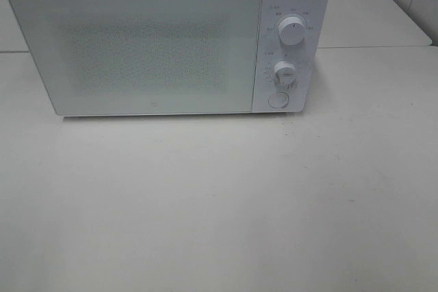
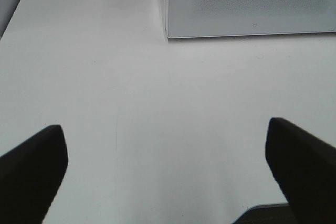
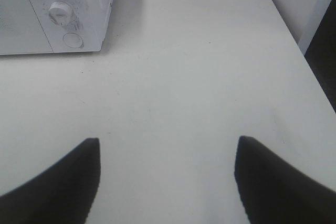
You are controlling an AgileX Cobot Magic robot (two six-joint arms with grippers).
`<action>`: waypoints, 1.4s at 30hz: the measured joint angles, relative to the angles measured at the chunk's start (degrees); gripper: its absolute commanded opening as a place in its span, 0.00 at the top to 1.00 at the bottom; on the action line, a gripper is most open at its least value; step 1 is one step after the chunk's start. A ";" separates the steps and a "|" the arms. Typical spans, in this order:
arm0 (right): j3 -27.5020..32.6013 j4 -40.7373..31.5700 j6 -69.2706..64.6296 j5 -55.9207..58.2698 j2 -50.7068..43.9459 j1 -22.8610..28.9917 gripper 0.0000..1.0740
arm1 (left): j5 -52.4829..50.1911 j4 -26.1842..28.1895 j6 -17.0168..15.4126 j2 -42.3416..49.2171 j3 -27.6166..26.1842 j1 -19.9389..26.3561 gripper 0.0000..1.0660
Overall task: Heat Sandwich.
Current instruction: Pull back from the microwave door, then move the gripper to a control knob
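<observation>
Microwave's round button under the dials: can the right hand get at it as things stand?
Probably yes. The right hand is open and empty, and only bare table lies between it and the round button at the foot of the microwave panel, which faces forward with nothing in front.

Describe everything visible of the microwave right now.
The white, boxy microwave stands upright at the back of the white table, front toward the high camera. Its door, with a speckled window, is shut. Beside the door, a control panel carries an upper knob, a lower knob and a round button below them. Only the table touches it; the inside is hidden.
</observation>
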State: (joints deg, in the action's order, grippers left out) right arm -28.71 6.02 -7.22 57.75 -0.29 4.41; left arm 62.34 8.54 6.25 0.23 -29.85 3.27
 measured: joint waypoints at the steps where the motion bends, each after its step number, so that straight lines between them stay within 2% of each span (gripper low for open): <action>1: 0.00 0.00 0.00 0.00 0.00 0.00 0.36 | 0.00 0.00 0.00 0.00 0.06 0.00 0.08; 42: 0.00 0.00 0.00 0.00 0.00 0.00 0.36 | 0.00 0.00 0.00 0.00 0.11 0.00 0.08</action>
State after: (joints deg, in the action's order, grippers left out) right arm -28.71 6.02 -7.22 57.75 -0.29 4.41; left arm 62.34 8.54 6.25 0.23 -29.74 3.27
